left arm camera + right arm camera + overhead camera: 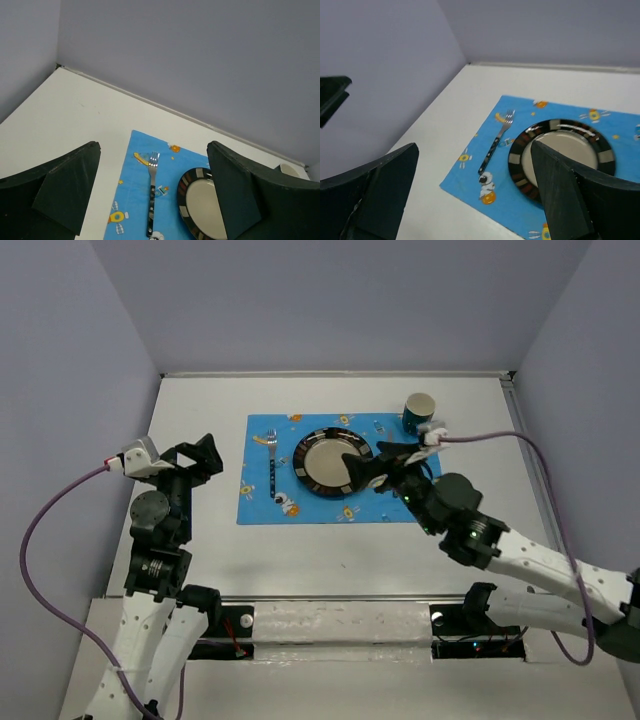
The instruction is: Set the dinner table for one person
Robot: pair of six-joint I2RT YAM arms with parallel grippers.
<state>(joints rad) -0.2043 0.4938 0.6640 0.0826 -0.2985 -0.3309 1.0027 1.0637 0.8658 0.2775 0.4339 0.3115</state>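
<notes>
The white dinner table [330, 550] carries a blue cartoon-patterned placemat [300, 502] at its middle. On the placemat lie a dark-rimmed round plate [325, 462] and, to its left, a fork [272, 465] with tines pointing away. A teal cup [419, 410] stands upright at the placemat's far right corner. My left gripper [210, 457] is open and empty, above bare table left of the placemat. My right gripper [370, 464] is open and empty, over the plate's right edge. The fork [151, 200] and plate [202, 210] show in the left wrist view, and again in the right wrist view, fork [495, 145] and plate [560, 150].
Grey-lilac walls close the table on the far, left and right sides. A raised strip [340, 618] runs along the near edge between the arm bases. A purple cable [530, 445] arcs over the right side of the table.
</notes>
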